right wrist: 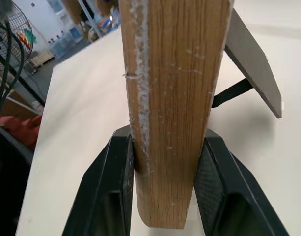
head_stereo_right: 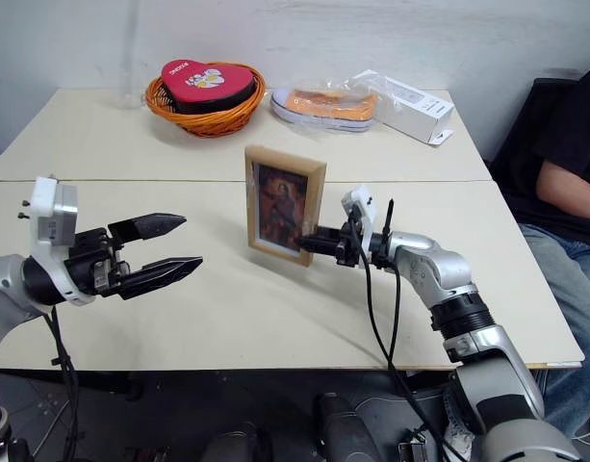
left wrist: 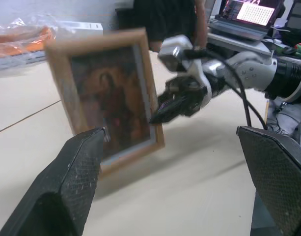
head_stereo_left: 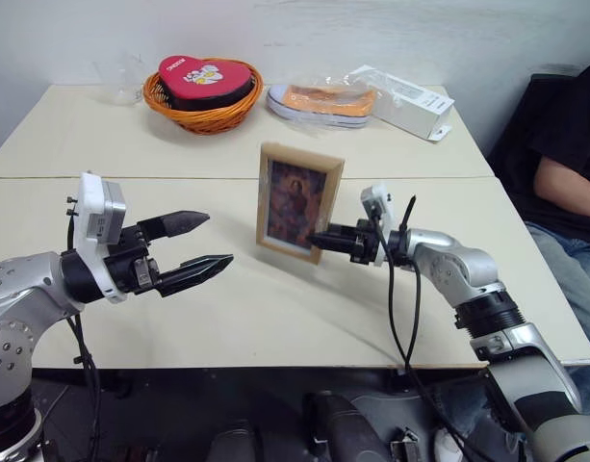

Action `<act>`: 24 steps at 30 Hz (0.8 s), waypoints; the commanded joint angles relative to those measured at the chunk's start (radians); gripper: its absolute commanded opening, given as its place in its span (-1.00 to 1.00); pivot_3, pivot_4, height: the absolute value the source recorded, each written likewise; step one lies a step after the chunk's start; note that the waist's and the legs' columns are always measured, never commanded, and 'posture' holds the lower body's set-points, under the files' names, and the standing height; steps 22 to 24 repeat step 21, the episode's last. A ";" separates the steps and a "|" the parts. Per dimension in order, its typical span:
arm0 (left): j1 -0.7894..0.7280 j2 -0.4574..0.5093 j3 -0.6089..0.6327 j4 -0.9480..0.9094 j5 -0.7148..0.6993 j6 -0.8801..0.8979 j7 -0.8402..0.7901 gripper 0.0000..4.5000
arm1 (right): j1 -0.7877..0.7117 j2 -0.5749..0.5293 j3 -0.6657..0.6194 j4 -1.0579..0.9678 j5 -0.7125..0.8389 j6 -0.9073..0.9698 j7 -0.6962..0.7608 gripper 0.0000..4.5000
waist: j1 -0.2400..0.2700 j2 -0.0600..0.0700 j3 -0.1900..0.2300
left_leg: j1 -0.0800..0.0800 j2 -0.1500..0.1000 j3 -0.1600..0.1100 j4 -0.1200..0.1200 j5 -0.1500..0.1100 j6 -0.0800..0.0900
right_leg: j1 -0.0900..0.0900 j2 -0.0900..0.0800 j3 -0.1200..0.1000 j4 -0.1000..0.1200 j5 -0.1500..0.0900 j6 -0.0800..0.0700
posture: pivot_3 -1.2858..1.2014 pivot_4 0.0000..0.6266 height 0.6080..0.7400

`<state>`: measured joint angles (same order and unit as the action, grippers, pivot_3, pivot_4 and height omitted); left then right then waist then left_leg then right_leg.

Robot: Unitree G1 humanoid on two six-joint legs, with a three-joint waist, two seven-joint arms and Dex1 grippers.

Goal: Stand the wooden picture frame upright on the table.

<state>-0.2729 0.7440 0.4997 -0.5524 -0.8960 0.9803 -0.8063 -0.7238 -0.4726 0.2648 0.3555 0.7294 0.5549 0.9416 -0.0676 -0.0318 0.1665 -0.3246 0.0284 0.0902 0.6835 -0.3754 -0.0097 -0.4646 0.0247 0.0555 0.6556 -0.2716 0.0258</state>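
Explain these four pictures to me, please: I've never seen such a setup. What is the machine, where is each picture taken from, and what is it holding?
This is a humanoid robot with two arms, each ending in a two-fingered black pincer. Two pictures come from the cameras in its head, looking down over a cream table. The other two come from cameras on its wrists, looking along the fingers. The right pincer is shut on the side edge of the wooden picture frame, which is held up off the table with its stand folded out behind. The left pincer is open, apart from the frame. Farther back are an orange basket holding a red heart-shaped box, a bagged shoe and a white box. A person sits at the right.
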 commanded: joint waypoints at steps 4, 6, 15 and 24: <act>-0.026 0.037 -0.030 0.041 -0.035 -0.044 -0.011 1.00 | 0.039 -0.003 -0.030 -0.095 -0.065 0.063 0.059 -0.14 | -0.002 0.000 0.000 | 0.000 0.000 0.000 0.000 0.000 0.000 | 0.000 0.000 0.000 0.000 0.000 0.000 | 0.03 -0.52 1.00; -0.030 0.053 -0.038 0.055 -0.037 -0.056 -0.025 1.00 | 0.061 -0.035 -0.038 -0.158 -0.073 0.094 0.078 0.09 | 0.002 0.000 0.000 | 0.000 0.000 0.000 0.000 0.000 0.000 | 0.000 0.000 0.000 -0.001 0.000 0.000 | 0.03 -0.52 1.00; -0.037 0.124 -0.038 0.107 -0.029 -0.110 -0.086 1.00 | 0.138 -0.412 -0.184 -0.393 -0.095 0.122 0.294 0.98 | 0.015 0.001 0.001 | -0.001 0.000 0.000 0.000 -0.002 0.004 | 0.000 0.000 0.000 -0.003 0.000 0.001 | 0.03 -0.52 1.00; -0.042 0.180 -0.044 0.155 0.011 -0.173 -0.137 1.00 | 0.188 -0.609 -0.366 -0.419 0.006 0.195 0.442 0.98 | 0.019 0.002 0.002 | -0.001 0.000 0.000 -0.001 -0.005 0.009 | 0.001 0.001 0.000 -0.005 0.000 0.002 | 0.03 -0.52 1.00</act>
